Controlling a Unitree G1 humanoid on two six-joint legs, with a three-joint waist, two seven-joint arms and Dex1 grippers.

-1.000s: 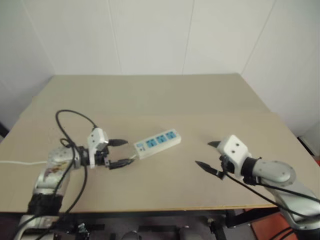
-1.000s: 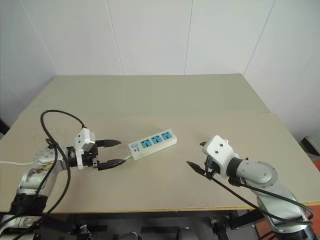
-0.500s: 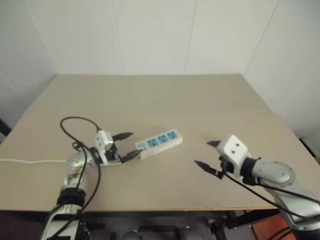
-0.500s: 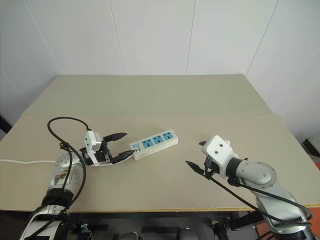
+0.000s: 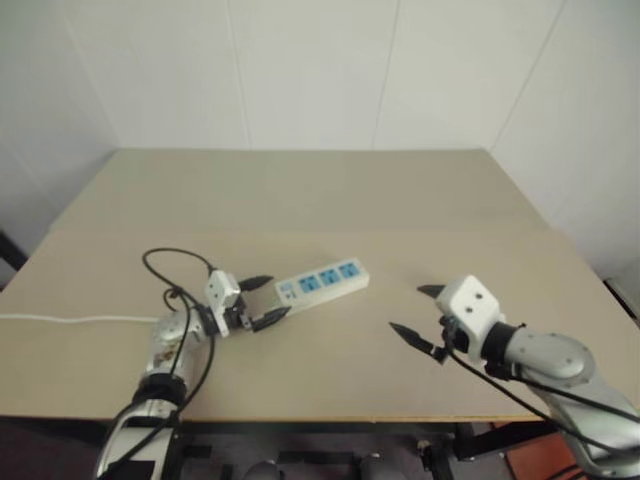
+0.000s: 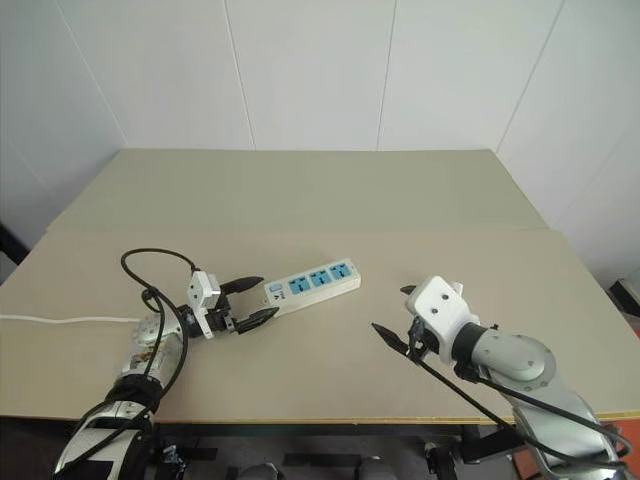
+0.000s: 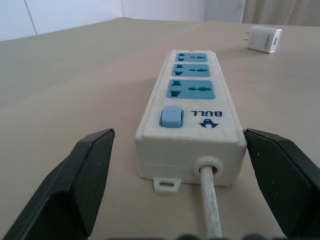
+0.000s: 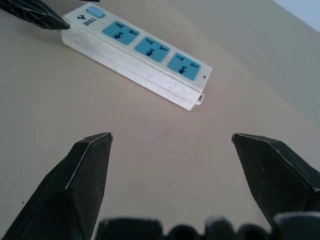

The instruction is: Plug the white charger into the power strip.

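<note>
The power strip [image 5: 322, 281], a white bar with three blue sockets, lies flat mid-table. Its switch end and white cord face my left gripper [image 5: 272, 298]. That gripper is open and low over the table, with one finger on each side of the cord just short of the switch end, touching nothing. In the left wrist view the white charger [image 7: 263, 39], a small white block with short prongs, lies on the table past the strip's far end. My right gripper [image 5: 408, 308] hovers open and empty to the right of the strip, pointing at it.
The strip's white cord [image 5: 60, 320] runs left to the table edge. A black cable [image 5: 175, 262] loops above my left arm. The beige table [image 5: 320, 190] stretches back to a white wall, and its front edge lies just below both grippers.
My left gripper has moved right and down to the strip's switch end, still open. The right gripper and the strip have stayed put. The camera view has shifted slightly.
</note>
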